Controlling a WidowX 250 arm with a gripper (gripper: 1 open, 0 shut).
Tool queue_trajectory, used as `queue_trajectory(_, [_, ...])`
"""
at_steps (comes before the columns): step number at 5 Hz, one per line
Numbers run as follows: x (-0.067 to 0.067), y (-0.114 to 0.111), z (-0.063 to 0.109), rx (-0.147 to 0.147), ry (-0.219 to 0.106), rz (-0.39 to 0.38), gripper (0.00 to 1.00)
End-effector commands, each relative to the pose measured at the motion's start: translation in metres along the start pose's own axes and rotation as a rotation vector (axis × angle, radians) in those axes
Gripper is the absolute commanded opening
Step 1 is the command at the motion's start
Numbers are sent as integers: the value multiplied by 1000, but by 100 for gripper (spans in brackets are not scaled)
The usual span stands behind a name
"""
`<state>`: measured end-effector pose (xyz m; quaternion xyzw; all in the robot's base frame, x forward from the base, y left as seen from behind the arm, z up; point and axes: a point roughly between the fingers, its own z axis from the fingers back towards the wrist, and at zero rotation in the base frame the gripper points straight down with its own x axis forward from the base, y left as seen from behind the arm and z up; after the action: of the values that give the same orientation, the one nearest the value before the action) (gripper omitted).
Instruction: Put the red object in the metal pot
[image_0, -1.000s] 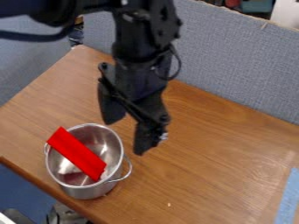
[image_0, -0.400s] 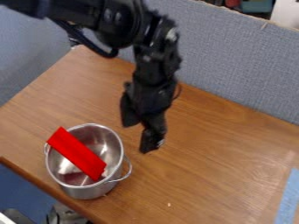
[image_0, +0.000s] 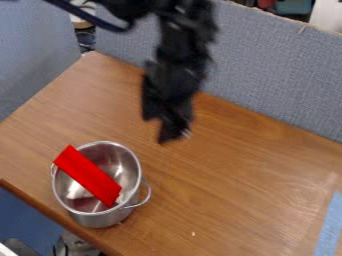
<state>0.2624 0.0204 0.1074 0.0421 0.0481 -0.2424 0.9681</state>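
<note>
The red object (image_0: 87, 172), a flat bright red block, lies slanted in the metal pot (image_0: 127, 205), its upper left end poking over the rim. The shiny pot stands near the table's front left corner. My gripper (image_0: 164, 124) hangs pointing down over bare wood, behind and to the right of the pot and apart from it. It is motion-blurred, so I cannot make out how its jaws stand. Nothing shows between the fingers.
The brown wooden table (image_0: 254, 170) runs right of the pot and ends at its front and left edges close by. A blue-grey partition wall (image_0: 281, 70) stands behind the table.
The gripper has moved away from the pot's right side toward the back of the table and now appears blurred. The red object and the pot have not moved.
</note>
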Motion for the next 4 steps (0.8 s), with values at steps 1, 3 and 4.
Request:
queue_trajectory(1, [-7, 36, 27, 39, -87, -99, 100])
queue_trajectory(3, [-30, 35, 42, 38, -61, -83, 100])
queue_trajectory(4, [-40, 8, 34, 20, -77, -141, 100])
